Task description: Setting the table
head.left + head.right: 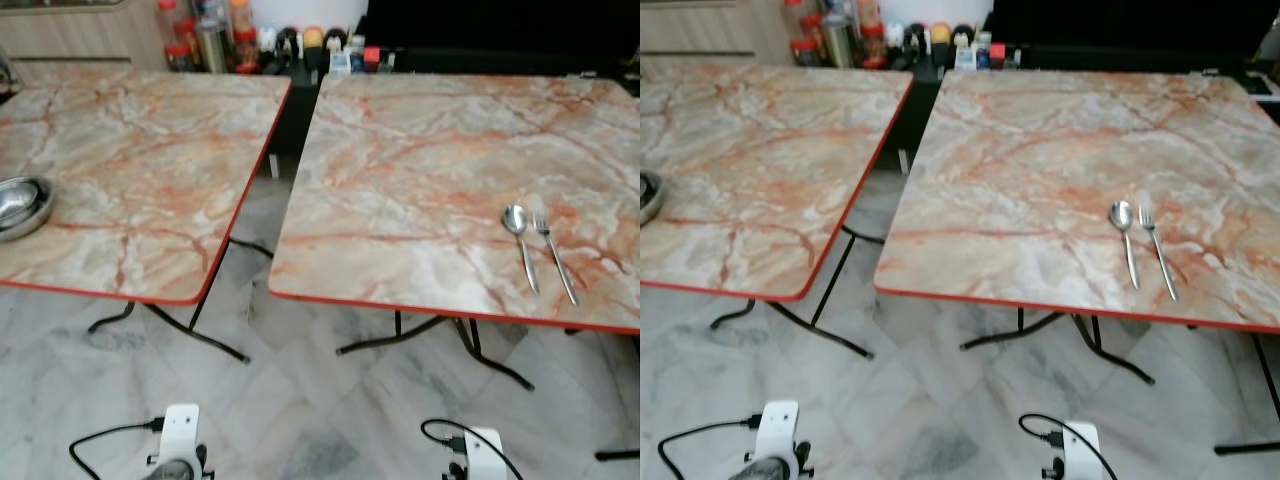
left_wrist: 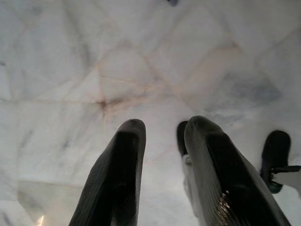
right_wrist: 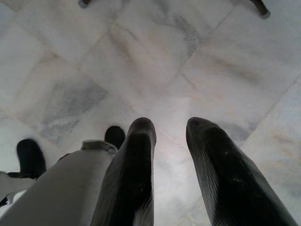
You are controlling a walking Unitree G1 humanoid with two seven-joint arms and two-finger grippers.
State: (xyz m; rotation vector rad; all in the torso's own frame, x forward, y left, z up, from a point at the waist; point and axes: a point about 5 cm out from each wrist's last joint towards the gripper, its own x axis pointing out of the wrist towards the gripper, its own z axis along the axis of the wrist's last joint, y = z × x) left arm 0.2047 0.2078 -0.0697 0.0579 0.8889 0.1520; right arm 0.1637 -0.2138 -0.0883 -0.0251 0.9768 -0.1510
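Currently both arms are hanging idle over the marble floor [image 2: 70, 70], left claw [image 2: 162, 141] and right claw [image 3: 170, 139] both parted and empty. Spoon [image 1: 520, 243] and fork [image 1: 555, 255] are lying side by side near the right counter's [image 1: 400, 170] near-right edge; the steel bowl [image 1: 20, 205] is waiting on the left counter [image 1: 140, 160], so fetching it level seems wise

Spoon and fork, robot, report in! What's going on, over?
Both grippers, left and right, open, hanging over the floor. Spoon and fork side by side on the right table. Steel bowls on the left table. Nothing in the way.
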